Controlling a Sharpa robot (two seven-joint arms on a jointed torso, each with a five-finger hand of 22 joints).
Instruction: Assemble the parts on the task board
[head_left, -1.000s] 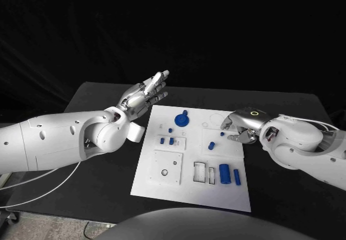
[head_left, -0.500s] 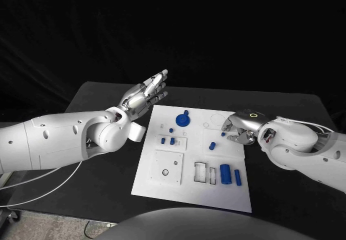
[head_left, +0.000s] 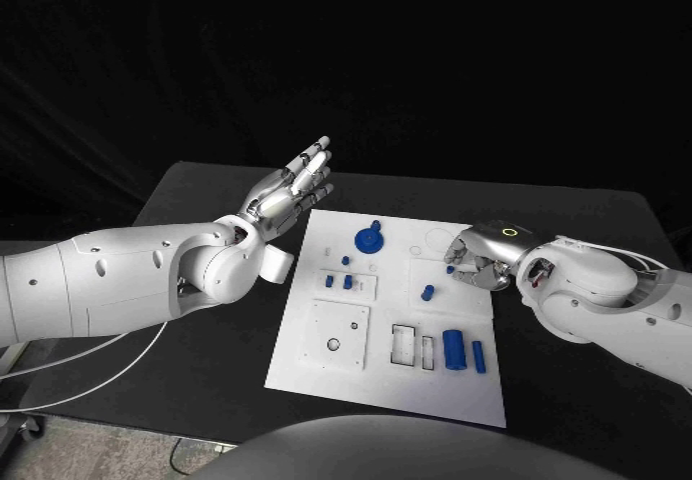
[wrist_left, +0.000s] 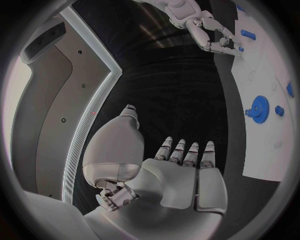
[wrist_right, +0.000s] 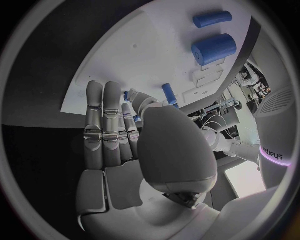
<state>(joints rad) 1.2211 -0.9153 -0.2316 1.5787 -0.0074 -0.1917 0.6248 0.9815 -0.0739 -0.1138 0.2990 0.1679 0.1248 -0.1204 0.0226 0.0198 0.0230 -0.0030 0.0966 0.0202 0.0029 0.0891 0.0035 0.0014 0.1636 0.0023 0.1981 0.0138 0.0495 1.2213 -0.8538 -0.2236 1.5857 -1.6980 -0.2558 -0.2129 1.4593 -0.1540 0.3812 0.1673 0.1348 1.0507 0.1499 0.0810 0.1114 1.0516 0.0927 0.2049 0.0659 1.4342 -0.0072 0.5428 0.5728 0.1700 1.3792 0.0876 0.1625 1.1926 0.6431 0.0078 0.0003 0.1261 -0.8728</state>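
Right hand (head_left: 480, 262) low over board (head_left: 387, 385) at right edge, fingers curled round small blue part (head_left: 450, 269), not yet pinching it. Left hand (head_left: 289, 187) raised far-left, flat, fingers together, holding nothing, clear of work. Gear (head_left: 366, 240) at far end.

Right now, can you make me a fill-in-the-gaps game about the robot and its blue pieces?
1. The left hand is raised with flat fingers and holds ____.
2. The blue gear lies on the white task ____.
3. The right hand is at the board's ____ edge.
4. The two blue cylinders lie ____ to the robot than the gear.

Missing words: nothing; board; right; nearer
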